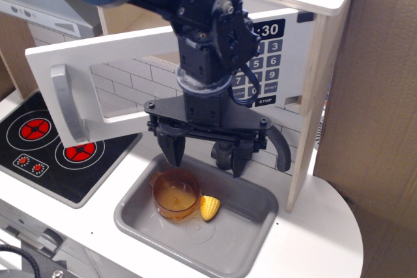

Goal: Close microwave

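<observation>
Microwave (195, 69): you see its white door swung open, reaching left over the stove top (55, 144).
Handle (65, 103): grey bar at the door's left end, well left of your claw.
Claw (207, 155): fingers spread wide, holding nothing, just in front of the door's lower edge, above the sink (260, 216).
Keypad (268, 63): behind your wrist, partly hidden.
</observation>
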You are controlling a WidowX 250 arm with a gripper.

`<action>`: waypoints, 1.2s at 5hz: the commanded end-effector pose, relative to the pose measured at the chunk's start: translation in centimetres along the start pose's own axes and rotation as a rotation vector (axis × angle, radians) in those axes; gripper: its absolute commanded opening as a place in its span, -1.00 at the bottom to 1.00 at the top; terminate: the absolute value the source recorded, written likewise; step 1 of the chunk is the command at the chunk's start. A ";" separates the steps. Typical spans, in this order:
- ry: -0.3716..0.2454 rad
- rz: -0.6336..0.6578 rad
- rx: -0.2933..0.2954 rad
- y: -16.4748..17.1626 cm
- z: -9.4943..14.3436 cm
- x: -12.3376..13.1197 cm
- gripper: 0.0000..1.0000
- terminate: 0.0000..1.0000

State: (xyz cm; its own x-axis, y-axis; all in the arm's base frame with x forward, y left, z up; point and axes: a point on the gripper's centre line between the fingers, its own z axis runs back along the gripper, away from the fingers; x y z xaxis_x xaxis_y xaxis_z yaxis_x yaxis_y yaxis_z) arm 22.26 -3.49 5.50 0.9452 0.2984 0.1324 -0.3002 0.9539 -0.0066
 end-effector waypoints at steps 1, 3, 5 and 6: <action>0.000 0.000 0.000 0.0 0.0 0.0 1.00 -1.00; -0.009 0.053 0.062 4.0 0.6 3.2 1.00 -1.00; -0.126 -0.011 0.126 8.2 0.3 7.4 1.00 -1.00; -0.221 -0.087 0.124 9.3 -0.8 8.6 1.00 -1.00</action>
State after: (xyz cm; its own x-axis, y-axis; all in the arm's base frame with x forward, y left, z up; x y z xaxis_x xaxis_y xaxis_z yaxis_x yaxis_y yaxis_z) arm 27.13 7.85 4.56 0.9310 0.1865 0.3139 -0.2375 0.9623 0.1328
